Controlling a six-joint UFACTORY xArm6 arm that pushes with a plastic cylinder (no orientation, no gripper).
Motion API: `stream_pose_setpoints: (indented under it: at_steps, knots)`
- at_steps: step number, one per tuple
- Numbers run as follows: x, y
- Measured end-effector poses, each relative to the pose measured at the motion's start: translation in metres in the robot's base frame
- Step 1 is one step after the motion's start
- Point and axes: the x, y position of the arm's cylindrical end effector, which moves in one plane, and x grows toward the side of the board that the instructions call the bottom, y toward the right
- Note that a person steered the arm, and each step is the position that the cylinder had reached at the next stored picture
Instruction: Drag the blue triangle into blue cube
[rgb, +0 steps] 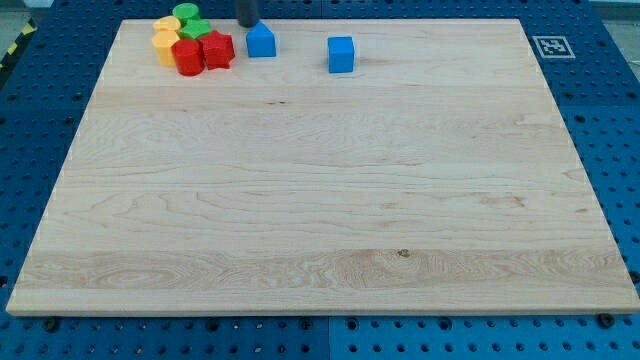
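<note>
The blue triangle (261, 40) sits near the view's top, left of centre, on the wooden board (320, 200). The blue cube (341, 54) stands apart from it, a short way to the view's right and slightly lower. My tip (246, 24) shows as a dark rod end at the view's top edge, just up and to the left of the blue triangle, very close to it; whether it touches cannot be told.
A tight cluster sits at the top left: a red block (217, 49), a red cylinder (188, 57), yellow blocks (165, 36) and green blocks (189, 17). A printed marker tag (549, 46) lies off the board's top right corner.
</note>
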Motion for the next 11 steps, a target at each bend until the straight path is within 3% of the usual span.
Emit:
stream_pose_setpoints:
  at_steps: [3,5,8,11]
  knots:
    - [0.032,0.009]
    - [0.054,0.045]
    - [0.112,0.046]
    - [0.141,0.048]
